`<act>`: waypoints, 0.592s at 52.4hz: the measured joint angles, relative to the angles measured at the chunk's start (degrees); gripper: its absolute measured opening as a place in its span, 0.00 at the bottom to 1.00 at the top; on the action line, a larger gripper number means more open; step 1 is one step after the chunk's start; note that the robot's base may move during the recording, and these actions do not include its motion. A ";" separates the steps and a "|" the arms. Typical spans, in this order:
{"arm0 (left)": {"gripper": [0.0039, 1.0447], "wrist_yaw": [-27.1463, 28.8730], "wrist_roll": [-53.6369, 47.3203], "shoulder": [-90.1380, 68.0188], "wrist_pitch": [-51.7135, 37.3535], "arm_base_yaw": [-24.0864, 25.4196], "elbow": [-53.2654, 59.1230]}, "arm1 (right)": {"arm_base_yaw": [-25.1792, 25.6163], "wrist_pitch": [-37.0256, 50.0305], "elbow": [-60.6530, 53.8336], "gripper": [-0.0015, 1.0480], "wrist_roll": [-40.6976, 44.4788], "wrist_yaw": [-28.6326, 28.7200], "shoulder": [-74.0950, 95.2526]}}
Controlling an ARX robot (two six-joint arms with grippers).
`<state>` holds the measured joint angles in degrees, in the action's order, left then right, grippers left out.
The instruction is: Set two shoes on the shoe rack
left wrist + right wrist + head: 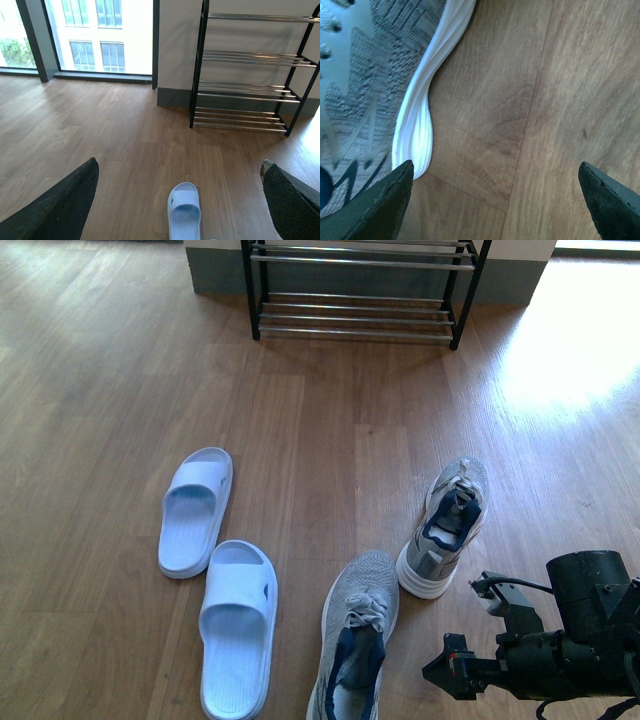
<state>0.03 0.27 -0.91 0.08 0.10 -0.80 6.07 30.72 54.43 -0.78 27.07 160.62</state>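
Right tool (455,665) sits low at the front, hanging just over the floor (330,420) with its jaws spread wide and nothing between them. It's just to the right of the near sneaker (355,640), which lies flat with its toe pointing toward the rack (360,290). The far sneaker (445,530) is a bit further out and to the right, close to the near one's toe but not touching it.

The right wrist cam shows a sneaker's grey knit side and thick white sole right next to one finger (375,205). I honestly can't say for sure which of the two it is, and the rest is bare floor.

Over on the left are two pale slides, the far slide (195,510) and the near slide (237,625), nearly end to end.

Left tool (180,161) only shows up in its own cam. It's open wide too, holding nothing, and looking out over the far slide at the rack standing against the wall beside a window (100,35). Both sneakers are on the floor, well away from the rack, and its bars are bare as far as I can see.
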 joint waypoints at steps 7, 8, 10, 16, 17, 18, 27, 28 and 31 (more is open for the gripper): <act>0.91 0.00 0.00 0.00 0.00 0.00 0.00 | -0.42 2.95 3.72 0.91 -1.92 -3.61 0.68; 0.91 0.00 0.00 0.00 0.00 0.00 0.00 | -0.72 2.36 4.66 0.91 -2.49 -4.35 0.42; 0.91 0.00 0.00 0.00 0.00 0.00 0.00 | -1.40 0.87 5.84 0.91 -3.37 -5.84 -0.35; 0.91 -0.02 0.00 0.00 0.00 0.00 0.00 | -3.76 -0.46 0.50 0.91 -6.19 -7.34 -10.27; 0.91 -0.02 0.00 0.00 0.00 0.00 0.00 | -4.24 -0.77 -1.31 0.91 -6.73 -7.37 -12.94; 0.91 0.00 0.00 0.00 0.00 0.00 0.00 | -4.72 -1.55 -3.43 0.91 -7.06 -7.10 -16.76; 0.91 -0.02 0.00 0.00 0.00 0.00 0.00 | -5.97 -3.91 -11.89 0.91 -10.73 -7.15 -33.94; 0.91 0.00 0.00 0.00 0.00 0.00 0.00 | -6.43 -3.80 -12.96 0.91 -11.78 -7.28 -35.67; 0.91 -0.02 0.00 0.00 0.00 0.00 0.00 | -8.13 -3.26 -13.42 0.91 -14.67 -8.39 -37.83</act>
<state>0.01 0.27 -0.91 0.08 0.10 -0.80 -2.07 27.46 41.01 -15.44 18.68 122.78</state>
